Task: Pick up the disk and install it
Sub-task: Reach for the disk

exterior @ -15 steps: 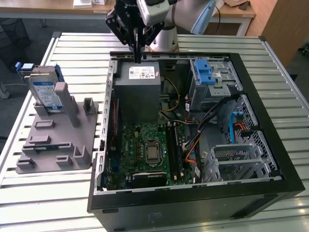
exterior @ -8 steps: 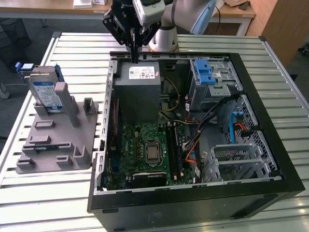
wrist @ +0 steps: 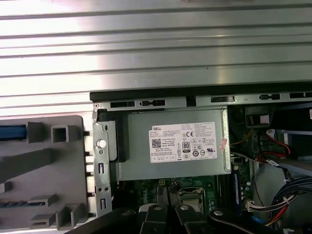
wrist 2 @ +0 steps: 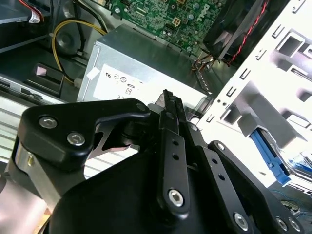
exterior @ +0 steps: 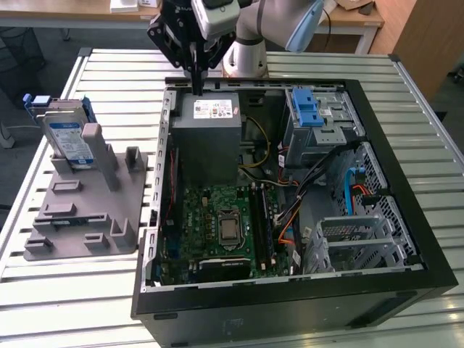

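A white printed sticker [wrist: 183, 142] sits on the grey metal power-supply box [wrist: 134, 148]. The flat silver disk [exterior: 56, 122] bears a blue-banded label [exterior: 70, 143], illegible.

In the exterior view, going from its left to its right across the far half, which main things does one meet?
The disk, standing in the grey holder → grey power supply box → drive cage with a blue latch.
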